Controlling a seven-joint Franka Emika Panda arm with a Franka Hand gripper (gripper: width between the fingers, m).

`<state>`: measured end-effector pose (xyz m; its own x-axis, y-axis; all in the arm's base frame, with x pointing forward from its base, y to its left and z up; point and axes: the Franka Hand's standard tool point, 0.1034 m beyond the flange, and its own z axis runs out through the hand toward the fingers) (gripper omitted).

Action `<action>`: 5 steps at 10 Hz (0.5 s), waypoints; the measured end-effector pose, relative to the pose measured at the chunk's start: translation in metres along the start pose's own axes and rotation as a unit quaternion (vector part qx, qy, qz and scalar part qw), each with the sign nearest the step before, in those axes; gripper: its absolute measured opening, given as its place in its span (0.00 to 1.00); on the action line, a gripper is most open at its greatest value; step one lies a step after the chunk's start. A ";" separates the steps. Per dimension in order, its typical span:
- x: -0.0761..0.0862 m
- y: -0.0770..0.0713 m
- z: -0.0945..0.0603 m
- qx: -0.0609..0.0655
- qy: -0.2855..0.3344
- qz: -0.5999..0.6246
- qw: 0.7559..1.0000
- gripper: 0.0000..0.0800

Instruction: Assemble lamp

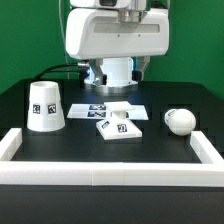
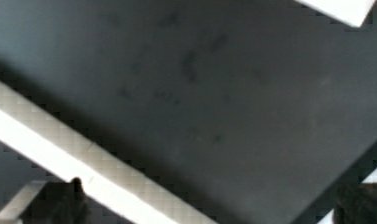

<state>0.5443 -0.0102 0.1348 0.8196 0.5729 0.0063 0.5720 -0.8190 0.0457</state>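
- While the arm hangs back over the far side of the table, the three lamp parts lie loose and apart on the black tabletop (image 1: pixel 150 145), none of them joined.
- The flat square base (image 1: pixel 121 127) lies in the middle, tag facing up.
- The ball-topped bulb (image 1: pixel 180 120) lies on its side toward the exterior view's right, clear of the base.
- The cone-shaped shade (image 1: pixel 46 106) stands wide end down at the exterior view's left, a tag on its wall.
- Just behind the base lies the marker board (image 1: pixel 100 106), flat on the table.
- Above the table hangs the gripper (image 1: pixel 118 80), touching nothing; its jaws are apart (the wrist view catches a dark finger (image 2: pixel 57 202) at each of the picture's bottom corners).
- The white rail frame (image 1: pixel 100 176) borders the table on the near side and both flanks; the wrist view shows a strip of it (image 2: pixel 96 150) beside bare dark tabletop.
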 end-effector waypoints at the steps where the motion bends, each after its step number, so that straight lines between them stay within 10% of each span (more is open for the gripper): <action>1: 0.000 -0.001 0.001 0.001 -0.001 0.014 1.000 0.87; 5: 0.001 -0.004 0.002 0.006 0.001 0.167 0.986 0.87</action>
<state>0.5427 -0.0062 0.1322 0.9620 0.2722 0.0213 0.2715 -0.9620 0.0291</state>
